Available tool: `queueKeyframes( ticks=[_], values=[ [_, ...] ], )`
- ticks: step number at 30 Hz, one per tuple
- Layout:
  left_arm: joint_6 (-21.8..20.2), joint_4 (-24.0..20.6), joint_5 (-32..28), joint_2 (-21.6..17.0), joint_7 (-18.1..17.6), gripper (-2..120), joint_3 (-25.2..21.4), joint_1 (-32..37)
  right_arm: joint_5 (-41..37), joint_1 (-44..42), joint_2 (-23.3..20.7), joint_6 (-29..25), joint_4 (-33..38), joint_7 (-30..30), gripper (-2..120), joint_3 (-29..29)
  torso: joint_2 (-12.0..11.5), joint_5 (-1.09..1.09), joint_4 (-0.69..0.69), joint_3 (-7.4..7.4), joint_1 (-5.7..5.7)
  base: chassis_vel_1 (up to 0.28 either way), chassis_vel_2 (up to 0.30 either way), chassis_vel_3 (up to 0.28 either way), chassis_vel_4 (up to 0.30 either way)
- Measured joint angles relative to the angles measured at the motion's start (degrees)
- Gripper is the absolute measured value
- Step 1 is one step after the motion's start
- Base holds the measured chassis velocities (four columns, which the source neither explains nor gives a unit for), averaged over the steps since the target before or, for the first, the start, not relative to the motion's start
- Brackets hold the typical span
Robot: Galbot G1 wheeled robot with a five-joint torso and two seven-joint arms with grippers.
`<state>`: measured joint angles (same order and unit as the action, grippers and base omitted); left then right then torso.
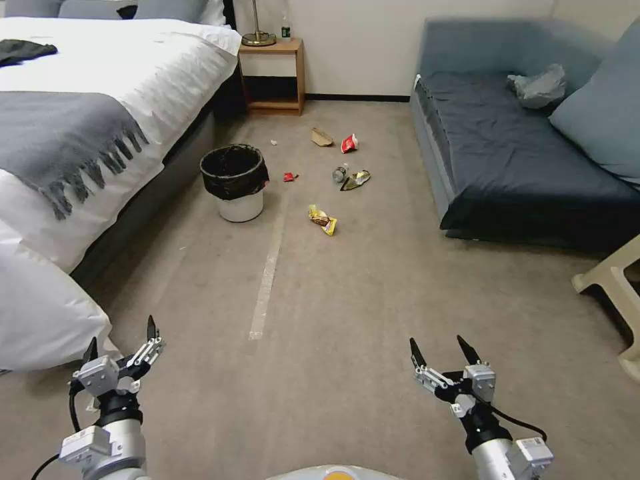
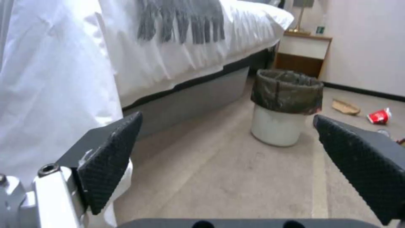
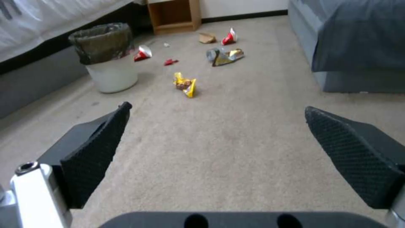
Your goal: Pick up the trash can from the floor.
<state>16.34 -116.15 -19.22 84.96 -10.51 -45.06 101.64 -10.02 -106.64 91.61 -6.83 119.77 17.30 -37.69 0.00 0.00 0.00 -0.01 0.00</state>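
Note:
The trash can (image 1: 236,182), a small round white bin with a black liner folded over its rim, stands upright on the floor (image 1: 347,293) beside the bed; the wrist views show the trash can (image 2: 285,107) (image 3: 107,57) too. My left gripper (image 1: 120,337) is held low at the near left, open and empty, far short of the bin. My right gripper (image 1: 440,350) hangs at the near right, also open with nothing between its fingers. Both wrist views look between spread black pads (image 2: 109,158) (image 3: 95,152) toward the bin.
A white bed (image 1: 100,113) with a grey throw borders the left, a dark blue sofa (image 1: 520,153) the right, a wooden nightstand (image 1: 273,77) stands at the back. Wrappers (image 1: 322,219), a red cup (image 1: 349,143) and other litter lie past the bin. A pale tape strip (image 1: 267,280) runs along the carpet. A beige stool (image 1: 617,287) is at the right edge.

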Motion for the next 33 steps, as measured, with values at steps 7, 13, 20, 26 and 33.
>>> queueKeyframes(
  ticks=[7, 13, 20, 26, 33],
  values=[
    [0.51, 0.22, 0.19, 0.0, -0.02, 99, 0.27, -0.47, -0.2, 0.27, -0.13, -0.03, -0.12, 0.0, 100, 0.03, 0.0, 0.0, 0.0, 0.0, 0.0, 0.0, 0.0, 0.0, 0.0],
    [0.11, 0.39, 0.47, 0.01, -0.03, 95, 0.27, -0.54, -0.41, 0.38, -0.16, -0.03, -0.18, -0.01, 100, 0.06, 0.0, 0.0, 0.0, 0.0, 0.0, 0.0, 0.0, 0.0, 0.0],
    [-0.33, 0.4, 0.58, 0.09, -0.03, 93, 0.44, -0.55, -0.86, 0.49, -0.16, -0.05, -0.29, -0.12, 100, 0.08, 0.0, 0.0, 0.0, 0.0, 0.0, 0.0, 0.0, 0.0, 0.0],
    [-0.32, 0.4, 0.58, 0.09, -0.03, 93, 0.48, -0.44, -1.06, 0.47, -0.16, -0.15, -0.29, -0.14, 100, 0.09, 0.0, 0.0, 0.0, 0.0, 0.0, 0.067, 0.062, 0.047, 0.062],
    [-0.13, 0.4, 0.57, 0.08, 0.05, 93, 0.59, -0.46, -1.26, 0.44, -0.05, -0.47, -0.28, -0.16, 100, 0.11, 0.0, 0.0, 0.0, 0.01, 0.0, 0.091, 0.087, 0.087, 0.084]
  ],
)
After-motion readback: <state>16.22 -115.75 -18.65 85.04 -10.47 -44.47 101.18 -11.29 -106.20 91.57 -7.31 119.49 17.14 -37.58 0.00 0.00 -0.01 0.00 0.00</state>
